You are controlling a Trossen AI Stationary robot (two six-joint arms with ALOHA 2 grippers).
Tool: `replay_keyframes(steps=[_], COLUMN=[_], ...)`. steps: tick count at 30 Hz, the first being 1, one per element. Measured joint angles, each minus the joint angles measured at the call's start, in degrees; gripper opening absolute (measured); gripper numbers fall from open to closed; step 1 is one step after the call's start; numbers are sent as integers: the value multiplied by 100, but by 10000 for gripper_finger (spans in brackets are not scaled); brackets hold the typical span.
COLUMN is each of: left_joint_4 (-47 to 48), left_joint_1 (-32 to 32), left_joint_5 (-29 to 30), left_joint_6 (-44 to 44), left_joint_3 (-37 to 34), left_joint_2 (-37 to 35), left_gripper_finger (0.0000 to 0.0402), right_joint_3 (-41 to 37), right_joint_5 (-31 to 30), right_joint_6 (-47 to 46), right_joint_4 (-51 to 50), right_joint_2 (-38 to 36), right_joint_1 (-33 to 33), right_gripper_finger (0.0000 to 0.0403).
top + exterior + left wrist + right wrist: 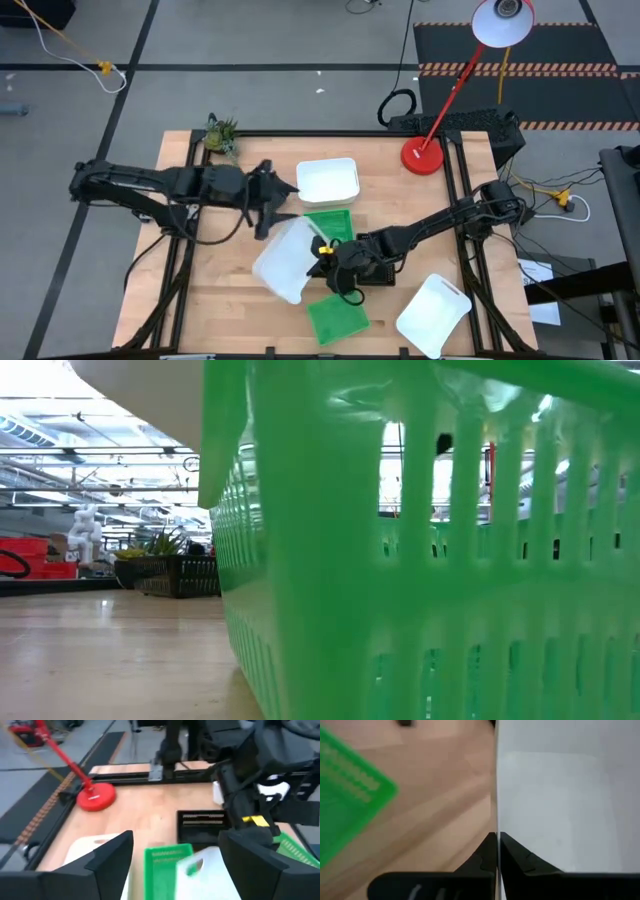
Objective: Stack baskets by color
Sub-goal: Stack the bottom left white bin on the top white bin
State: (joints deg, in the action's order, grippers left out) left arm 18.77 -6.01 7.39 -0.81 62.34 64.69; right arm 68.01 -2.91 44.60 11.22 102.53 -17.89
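My right gripper (323, 252) is shut on a white basket (288, 260), which stands tilted at the table's middle. Beside it are a green basket (333, 224) and, under my right arm, a black basket (202, 821). Another white basket (328, 180) sits flat farther back. A second green basket (337, 318) lies near the front edge and fills the low view (420, 560). A third white basket (433, 315) lies at the front right. My left gripper (278, 200) hovers open to the left of the far white basket, holding nothing. My right gripper pinches the white basket's thin side wall (496, 820) between its two fingers, one finger on each face of the wall. It comes from the table's right, slanting a little downward. The basket sits tilted in the hold; whether its lower end touches the table I cannot tell.
A red round lamp base (423, 155) stands at the far right of the table, its arm rising to a white shade (503, 22). A small plant (221, 134) sits at the far left corner. Bare wood shows along the table's left side.
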Motion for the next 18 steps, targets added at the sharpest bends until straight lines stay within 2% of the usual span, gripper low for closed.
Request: replay_keyframes(steps=[4,7,13,18], left_joint_4=[371,632,1445,2106], left_joint_1=[-178,-326,-493,-509], left_joint_5=[645,1309,2533,3023], left_joint_6=[119,375,1067,1476], left_joint_3=[1,1,1,1], left_joint_2=[-395,-606,-895,-950], left_gripper_finger=[269,252,229,224], right_joint_3=[182,655,1785,2384], right_joint_5=[-750,-1079,-1372,-1358], right_joint_6=[-799,-1414,-2442,-2407], right_joint_4=[-258,-1039,-2856,-3757], right_joint_2=[-199,-358,-403,-407], right_joint_1=[90,238,638,924], right_gripper_finger=[0,0,0,0])
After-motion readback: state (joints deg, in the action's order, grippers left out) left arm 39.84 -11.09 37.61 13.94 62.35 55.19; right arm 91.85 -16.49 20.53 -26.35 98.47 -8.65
